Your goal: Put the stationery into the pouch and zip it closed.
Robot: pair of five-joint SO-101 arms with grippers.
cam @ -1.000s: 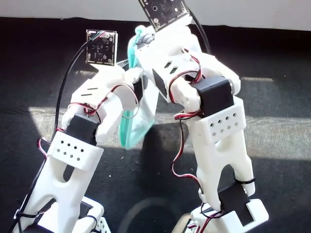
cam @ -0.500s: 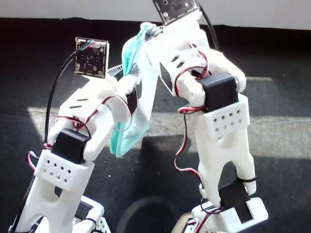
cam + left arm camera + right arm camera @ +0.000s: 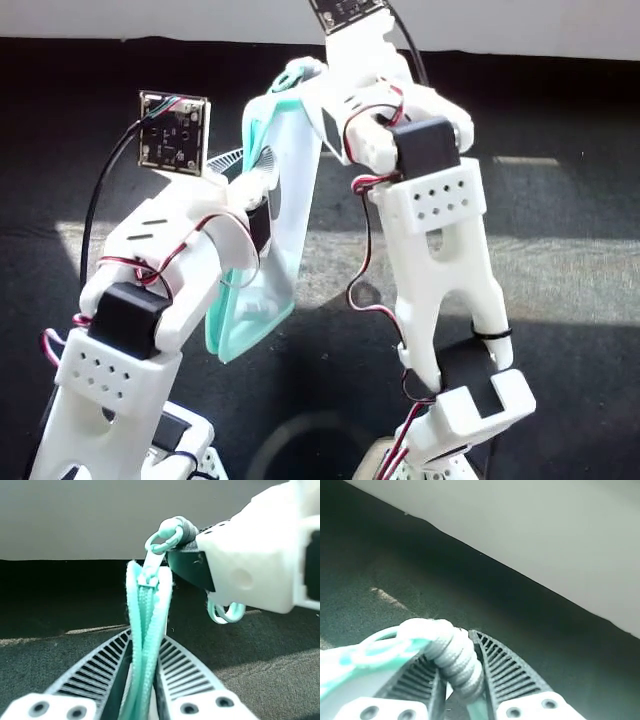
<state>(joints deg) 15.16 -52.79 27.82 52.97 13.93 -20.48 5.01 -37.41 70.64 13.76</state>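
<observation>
A mint-green pouch (image 3: 283, 215) with a clear side hangs in the air between my two arms, above the dark table. My left gripper (image 3: 250, 178) is shut on the pouch's zipper edge; in the left wrist view the teal zipper band (image 3: 145, 615) runs up between its ribbed fingers (image 3: 187, 672) to the zipper pull (image 3: 162, 537). My right gripper (image 3: 300, 82) holds the pouch's top end, shut on the grey cord (image 3: 457, 655) tied to the pull's teal ring (image 3: 365, 652). What lies inside the pouch cannot be made out.
The dark table cover (image 3: 560, 180) stretches around both arm bases, with a sunlit band (image 3: 560, 270) across it. A pale wall (image 3: 520, 25) runs along the far edge. A red and black cable (image 3: 365, 290) hangs beside the right arm.
My left arm has drawn back to the left, and the pouch now hangs longer and lower on that side. My right gripper has kept its hold at the top and shifted slightly.
</observation>
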